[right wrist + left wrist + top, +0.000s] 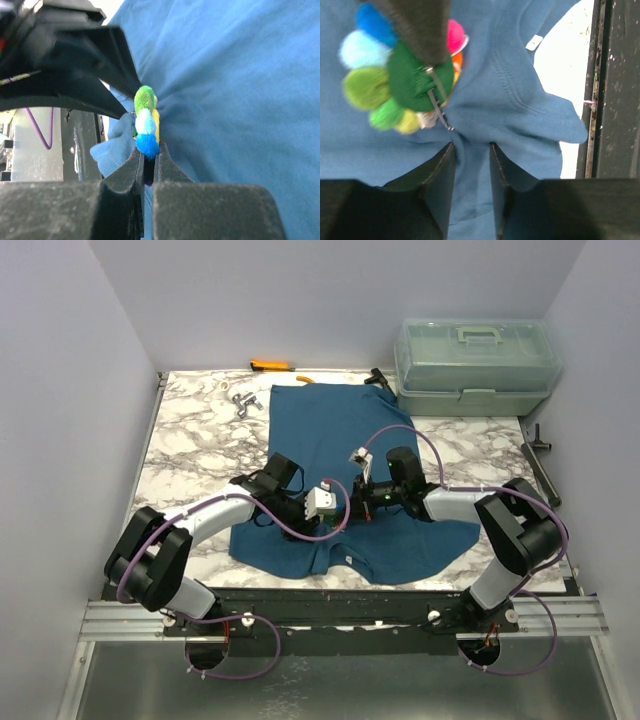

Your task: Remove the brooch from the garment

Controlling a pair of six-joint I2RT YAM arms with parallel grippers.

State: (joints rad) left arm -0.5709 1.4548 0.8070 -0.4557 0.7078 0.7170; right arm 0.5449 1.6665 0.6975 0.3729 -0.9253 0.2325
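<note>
The garment [340,430], a dark teal T-shirt, lies flat on the marble table with its neck at the near edge. The brooch [395,85] is a cluster of fuzzy green, yellow, blue and pink balls round a green middle, with its pin in the cloth. My right gripper [149,150] is shut on the brooch [146,125] at its blue end; one of its dark fingers [420,25] covers the brooch's top. My left gripper [472,147] sits just below the brooch with a raised fold of the garment [520,100] between its open jaws. Both grippers meet over the shirt's near part [345,508].
A clear plastic toolbox [475,365] stands at the back right. An orange-handled tool [270,366] and small metal pieces [243,401] lie at the back left. A black tool [540,465] lies at the right edge. The black frame rail [610,100] runs close to the collar.
</note>
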